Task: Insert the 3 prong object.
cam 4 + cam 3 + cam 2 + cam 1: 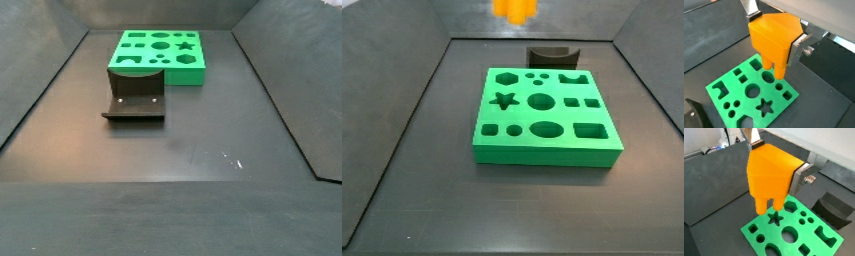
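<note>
Both wrist views show you the gripper (774,165) clamped on the orange 3 prong object (771,173), prongs down, hanging clear above the green board (751,95). A side view probably catches it at 12 o'clock, high above the board.

Dark floor (174,150); on it green board (545,116); fixture (135,103) beside.
</note>
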Tool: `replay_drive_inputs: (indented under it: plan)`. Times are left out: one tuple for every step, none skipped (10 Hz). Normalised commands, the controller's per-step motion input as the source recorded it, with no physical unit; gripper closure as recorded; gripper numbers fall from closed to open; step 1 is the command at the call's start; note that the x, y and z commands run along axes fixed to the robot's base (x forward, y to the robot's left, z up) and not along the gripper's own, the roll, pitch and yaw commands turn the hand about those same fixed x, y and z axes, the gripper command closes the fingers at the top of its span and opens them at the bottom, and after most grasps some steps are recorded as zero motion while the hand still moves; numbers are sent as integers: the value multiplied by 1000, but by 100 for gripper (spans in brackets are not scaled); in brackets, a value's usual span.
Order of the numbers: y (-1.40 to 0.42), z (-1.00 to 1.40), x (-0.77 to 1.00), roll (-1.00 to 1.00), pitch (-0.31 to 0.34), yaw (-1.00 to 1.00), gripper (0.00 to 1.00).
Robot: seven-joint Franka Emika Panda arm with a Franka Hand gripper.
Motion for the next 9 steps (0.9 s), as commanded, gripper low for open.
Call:
replay_drive_inputs:
  plan:
    - [563, -943, 1000, 23, 17, 0, 100]
    - [591, -917, 1000, 54, 26, 0, 100]
    - [563, -1000, 1000, 30, 51, 0, 100]
    - [554, -1000, 1000, 31, 91, -60, 100]
    - [617, -974, 986, 51, 101, -57, 100]
    - [603, -1000, 766, 56, 136, -206, 100]
    - [529, -971, 489, 96, 121, -377, 100]
    - [349, -803, 191, 0, 36, -711, 100]
    - [354, -477, 51, -43, 70, -640, 100]
